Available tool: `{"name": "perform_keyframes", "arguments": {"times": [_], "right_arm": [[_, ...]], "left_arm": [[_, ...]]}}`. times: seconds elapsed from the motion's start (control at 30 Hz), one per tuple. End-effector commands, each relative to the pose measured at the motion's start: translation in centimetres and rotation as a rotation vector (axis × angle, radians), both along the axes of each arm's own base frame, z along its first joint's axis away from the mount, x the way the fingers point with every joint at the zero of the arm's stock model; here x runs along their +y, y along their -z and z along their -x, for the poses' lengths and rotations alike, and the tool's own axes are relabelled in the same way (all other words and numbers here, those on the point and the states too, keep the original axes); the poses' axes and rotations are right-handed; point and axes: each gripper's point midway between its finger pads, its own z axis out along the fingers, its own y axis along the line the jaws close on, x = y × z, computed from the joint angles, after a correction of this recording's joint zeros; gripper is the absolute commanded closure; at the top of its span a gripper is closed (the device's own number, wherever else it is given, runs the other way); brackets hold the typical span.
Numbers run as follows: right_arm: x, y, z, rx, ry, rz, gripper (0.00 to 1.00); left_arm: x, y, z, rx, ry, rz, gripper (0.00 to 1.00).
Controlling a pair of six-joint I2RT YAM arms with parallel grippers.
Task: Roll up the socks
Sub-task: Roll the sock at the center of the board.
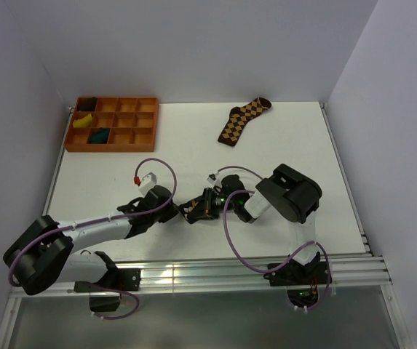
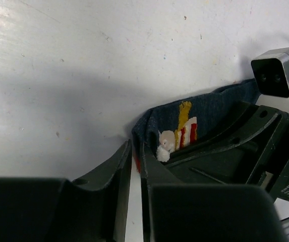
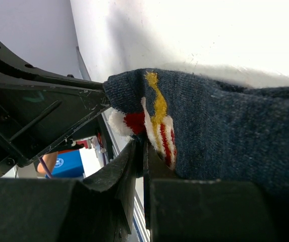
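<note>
**Top view.** The white worktop (image 1: 281,167) carries an orange compartment tray (image 1: 112,149) at its 10 o'clock corner. A yellow bundle (image 1: 82,122) and a teal bundle (image 1: 100,134) sit in separate cells on the tray's left side. A brown-and-tan argyle sock (image 1: 243,121) lies flat at about 1 o'clock, well apart from the arms. The left gripper (image 1: 177,208) and right gripper (image 1: 207,206) meet tip to tip just 6 o'clock of the worktop's centre. The dark teal sock (image 1: 198,211) is only a small dark scrap between them, and from here I cannot tell how either pair of jaws stands.

**Left wrist view.** The left gripper (image 2: 136,148) comes up from 6 o'clock. Its jaws are drawn almost together with only a thin slit between them. The sock's near corner, with a sliver of red, is caught at their tips. The rest of the sock (image 2: 210,112) runs off toward 2 o'clock on the worktop. Its cartoon patch (image 2: 182,132), in yellow, red and white, faces up just beside the jaws. The right gripper's black body covers the sock's lower edge at 4 o'clock.

**Right wrist view.** The right gripper (image 3: 140,151) also has its jaws pressed close, pinching sock fabric. The patch (image 3: 157,121) folds down into the gap between them. The sock (image 3: 230,136) fills the view toward 3 o'clock. The left gripper's black frame touches the sock's end at 9 o'clock.
</note>
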Motion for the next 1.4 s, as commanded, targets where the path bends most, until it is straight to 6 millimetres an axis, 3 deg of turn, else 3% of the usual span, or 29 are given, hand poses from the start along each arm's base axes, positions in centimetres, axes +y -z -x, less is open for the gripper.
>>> {"name": "perform_keyframes", "arguments": {"times": [0.0,0.3,0.77,0.93,0.97,1.13,1.37], "right_arm": [[-1.0,2.6,0.1,0.014,0.022,0.082,1.00],[-1.1,2.7,0.0,0.022,0.033,0.095,1.00],[-1.3,2.9,-0.2,0.019,0.046,0.125,1.00],[-1.5,2.3,-0.6,-0.024,0.049,0.145,0.87],[-1.7,2.0,-0.8,-0.041,0.055,0.158,0.80],[-2.5,0.9,-1.2,-0.126,0.055,0.235,0.63],[-2.8,-1.3,-2.2,-0.333,0.075,0.340,0.57]], "left_arm": [[-1.6,-2.6,-1.8,-0.088,-0.022,0.068,0.83],[-2.9,-2.6,-1.9,-0.105,0.016,0.090,0.83],[-3.5,0.3,-1.3,-0.020,0.038,0.032,0.84],[-3.1,1.9,-0.8,0.030,0.023,-0.019,0.89],[-3.0,2.1,-0.6,0.038,0.022,-0.026,0.89],[-2.8,3.1,-0.2,0.066,0.018,-0.059,0.90],[-3.0,3.5,0.0,0.082,0.018,-0.068,0.91]]}}
